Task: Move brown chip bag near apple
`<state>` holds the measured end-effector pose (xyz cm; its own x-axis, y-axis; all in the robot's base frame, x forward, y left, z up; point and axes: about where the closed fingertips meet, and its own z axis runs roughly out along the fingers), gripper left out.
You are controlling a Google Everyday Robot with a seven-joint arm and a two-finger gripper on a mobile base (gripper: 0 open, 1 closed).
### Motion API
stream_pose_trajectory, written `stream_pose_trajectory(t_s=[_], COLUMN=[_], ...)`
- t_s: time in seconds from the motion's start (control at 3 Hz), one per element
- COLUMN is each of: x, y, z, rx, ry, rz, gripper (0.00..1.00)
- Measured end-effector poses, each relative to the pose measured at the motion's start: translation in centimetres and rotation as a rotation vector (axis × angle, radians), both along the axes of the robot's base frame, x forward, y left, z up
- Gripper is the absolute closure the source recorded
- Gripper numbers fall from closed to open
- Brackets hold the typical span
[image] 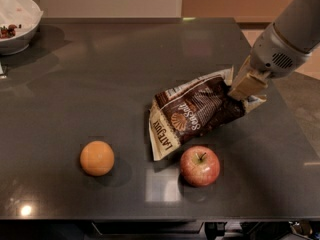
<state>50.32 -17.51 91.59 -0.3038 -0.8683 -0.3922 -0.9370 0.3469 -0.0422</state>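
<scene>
The brown chip bag (195,115) lies on the dark table, its cream bottom edge pointing front-left and its top end pointing right. The red apple (200,165) stands just in front of the bag, a small gap from its lower edge. My gripper (247,85) comes down from the upper right on the grey arm (286,40). It is opening at the bag's right end, low over the table. The tan fingers (248,82) cover part of the bag's top seam.
An orange round fruit (97,158) sits at the front left. A white bowl (17,23) with some food stands at the far left corner. The table's right edge (280,114) runs close behind the gripper, and its front edge is just beyond the apple.
</scene>
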Motion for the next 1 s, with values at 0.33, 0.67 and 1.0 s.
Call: stream_pose_trajectory(t_s=[0.33, 0.67, 1.0], x=[-0.19, -0.17, -0.17], y=[-0.03, 0.07, 0.17], z=[-0.24, -0.2, -0.16], rx=[0.013, 0.012, 0.012], ry=[-0.016, -0.018, -0.02], rz=[0.006, 0.006, 0.008], gripper=[0.36, 0.13, 0.0])
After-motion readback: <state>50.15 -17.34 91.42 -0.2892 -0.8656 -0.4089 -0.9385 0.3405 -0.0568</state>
